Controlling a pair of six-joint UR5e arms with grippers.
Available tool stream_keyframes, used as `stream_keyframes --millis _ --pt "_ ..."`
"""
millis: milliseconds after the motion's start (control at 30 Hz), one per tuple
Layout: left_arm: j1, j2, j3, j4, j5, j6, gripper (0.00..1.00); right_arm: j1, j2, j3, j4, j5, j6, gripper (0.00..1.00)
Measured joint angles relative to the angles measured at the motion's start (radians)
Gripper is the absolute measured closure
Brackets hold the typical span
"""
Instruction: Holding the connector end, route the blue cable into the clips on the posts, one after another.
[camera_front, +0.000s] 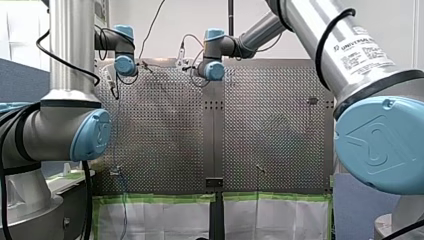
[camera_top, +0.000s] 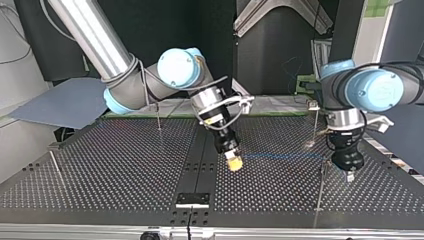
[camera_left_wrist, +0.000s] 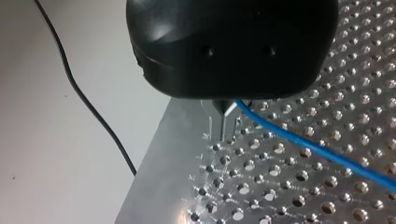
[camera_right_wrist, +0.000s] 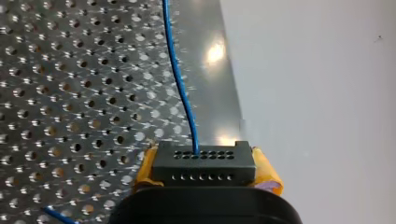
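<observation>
My right gripper (camera_right_wrist: 206, 170) clamped the connector (camera_right_wrist: 204, 158). My left gripper (camera_left_wrist: 224, 109) pinched the cable (camera_left_wrist: 317, 149). Under them lay the perforated table (camera_left_wrist: 261, 196), with pale floor (camera_right_wrist: 327, 93) beside.

Base is a metal perforated table (camera_top: 125, 165), holes all over, shiny grey in the front view (camera_front: 160, 125). A dark solid strip (camera_top: 197, 170) runs down its middle in the top view, and a small black plate (camera_top: 193, 199) sits flat on that strip by the near edge. Thin posts (camera_top: 159, 117) stand upright on the table, well apart: two in the top view's left half, two in its right half.
</observation>
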Motion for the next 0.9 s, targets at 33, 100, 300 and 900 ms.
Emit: stream_keyframes --millis 33,100,300,900 --pt "0.002 -0.002 0.001 0.004 0.004 -0.004 1.0 0.0 0.005 -0.003 0.0 0.0 0.0 1.0" --pt "0.008 -0.008 0.004 0.015 0.013 -0.016 1.0 -0.002 0.013 -0.008 -0.001 0.0 -0.001 1.0" --pt "0.022 -0.039 0.015 0.027 0.029 -0.032 1.0 -0.015 0.022 -0.027 -0.002 -0.005 0.0 1.0" --pt "0.041 -0.086 0.057 0.033 0.056 -0.056 1.0 -0.056 0.037 -0.04 -0.005 -0.028 -0.003 1.0"
